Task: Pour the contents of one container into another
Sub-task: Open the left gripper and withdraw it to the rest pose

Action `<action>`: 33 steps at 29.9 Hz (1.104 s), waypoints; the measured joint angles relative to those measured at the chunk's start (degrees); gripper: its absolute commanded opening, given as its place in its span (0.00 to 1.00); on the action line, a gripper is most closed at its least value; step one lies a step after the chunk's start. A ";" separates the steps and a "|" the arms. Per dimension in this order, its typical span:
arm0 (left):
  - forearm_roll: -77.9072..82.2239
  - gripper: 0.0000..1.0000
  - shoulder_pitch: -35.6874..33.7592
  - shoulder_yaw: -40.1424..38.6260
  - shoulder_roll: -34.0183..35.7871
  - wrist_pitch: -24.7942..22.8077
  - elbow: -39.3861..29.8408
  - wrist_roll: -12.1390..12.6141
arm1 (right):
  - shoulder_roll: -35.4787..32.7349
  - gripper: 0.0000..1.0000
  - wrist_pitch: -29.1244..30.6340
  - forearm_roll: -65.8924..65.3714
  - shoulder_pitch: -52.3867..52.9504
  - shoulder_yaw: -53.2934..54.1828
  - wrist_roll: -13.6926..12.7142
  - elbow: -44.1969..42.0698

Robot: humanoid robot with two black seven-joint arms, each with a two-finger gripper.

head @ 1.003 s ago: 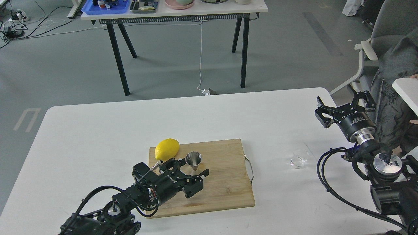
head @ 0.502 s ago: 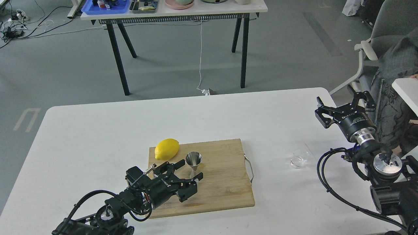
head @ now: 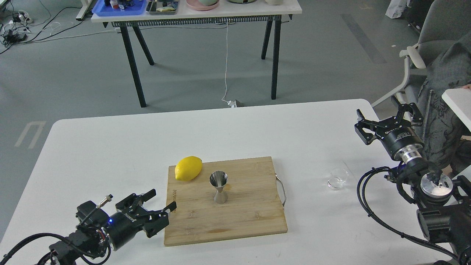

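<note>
The steel jigger (head: 219, 187) stands upright near the middle of the wooden cutting board (head: 243, 213). The small clear glass cup (head: 337, 178) sits on the white table to the right of the board, apart from it. My left gripper (head: 161, 200) is open and empty, low over the table just left of the board's left edge, well away from the jigger. My right gripper (head: 386, 115) is open and empty near the table's right edge, behind and to the right of the glass cup.
A yellow lemon (head: 188, 168) lies on the board's back left corner. The board has a metal handle (head: 282, 191) on its right side. A second table (head: 195, 14) with trays stands far behind, and a chair (head: 423, 55) at the right.
My left gripper has pulled back left and toward me, off the board and away from the jigger, which now stands fully in sight. The right arm, cup and lemon have not moved.
</note>
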 measured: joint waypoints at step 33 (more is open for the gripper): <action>-62.12 0.94 -2.81 -31.81 20.65 -55.95 -6.59 0.01 | 1.35 0.99 0.00 0.54 -0.31 -0.03 0.09 1.11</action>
